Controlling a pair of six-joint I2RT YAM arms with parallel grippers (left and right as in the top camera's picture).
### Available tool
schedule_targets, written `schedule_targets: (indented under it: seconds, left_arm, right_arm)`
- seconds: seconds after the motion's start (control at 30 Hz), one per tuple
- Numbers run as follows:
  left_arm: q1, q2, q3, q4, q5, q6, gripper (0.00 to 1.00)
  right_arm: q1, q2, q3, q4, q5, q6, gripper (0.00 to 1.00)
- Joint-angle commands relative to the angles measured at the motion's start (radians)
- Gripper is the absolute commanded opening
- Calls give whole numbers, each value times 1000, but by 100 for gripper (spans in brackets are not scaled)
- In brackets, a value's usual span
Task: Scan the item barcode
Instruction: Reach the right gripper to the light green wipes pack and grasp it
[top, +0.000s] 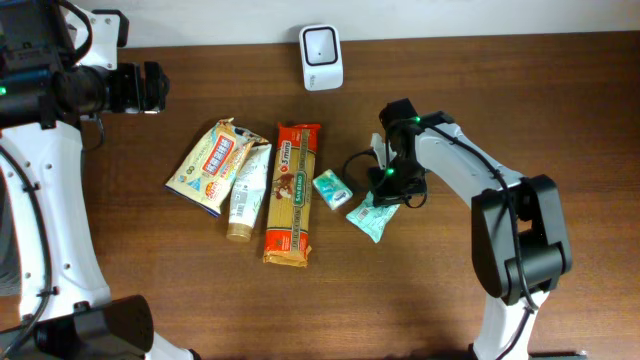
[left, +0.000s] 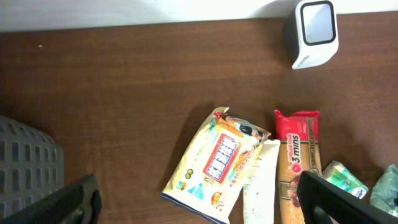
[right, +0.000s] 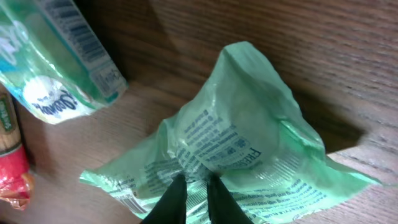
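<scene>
Closest to my right wrist lens are the two dark fingertips (right: 174, 198) of my right claw (right: 194, 196). They are clenched on the crinkled film of the green pouch (right: 249, 124) at its 6 o'clock edge. Only their ends show; the frame bottom cuts off the rest. The pouch's print is too blurred to read, and I cannot tell whether it lies flat on the bench (right: 348, 50) or is a little lifted. At 10 o'clock from it a white-and-teal tissue pack (right: 56, 68) runs out of frame, with a barcode showing on its upper end. A red scrap of the pasta packet (right: 11, 180) peeks in at 8 o'clock.

From overhead, my right arm covers the pouch's 12 o'clock end, so the pinch itself is hidden there. The pouch sits just beside the tissue pack, at its 4 o'clock. Further toward 9 o'clock lie the pasta packet, then a cream tube (top: 247, 190) touching a yellow snack bag (top: 212, 165).

My left claw (top: 155, 87) hangs released, jaws wide, at the bench's 10 o'clock, well apart from all of it. Through its own lens only the ends of its fingers (left: 336, 199) show, and a grey gridded bin (left: 25, 162) is cut off at 8 o'clock.

Farthest off, the white scanner (top: 321, 57) stands at the bench's 12 o'clock edge.
</scene>
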Motion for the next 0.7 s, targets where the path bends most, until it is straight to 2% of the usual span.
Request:
schedule_targets:
  seconds: [0.0,0.13,0.23,0.33,0.4,0.57,0.67]
  left_arm:
    - [3,-5,7,2,8,16,99]
    - [3,-5,7,2,8,16,99]
    - [3,-5,7,2,8,16,99]
    - [3,-5,7,2,8,16,99]
    - [3,-5,7,2,8,16,99]
    - [3,-5,7,2,8,16,99]
    - [3,-5,7,2,8,16,99]
  right_arm:
    - [3,84,13,-11,15,2,42]
    - [-4,58,325,-247,20,-155,66]
    - [-77,58,398,-286,19,-322,76]
    - [-167,107,387,-307,-73,-616,75]
    - [-171,142,375,-326,-113,-718,71]
    - [-170,250,375,-321,-163,-817,61]
    - [-170,254,344,-294,-191,-843,50]
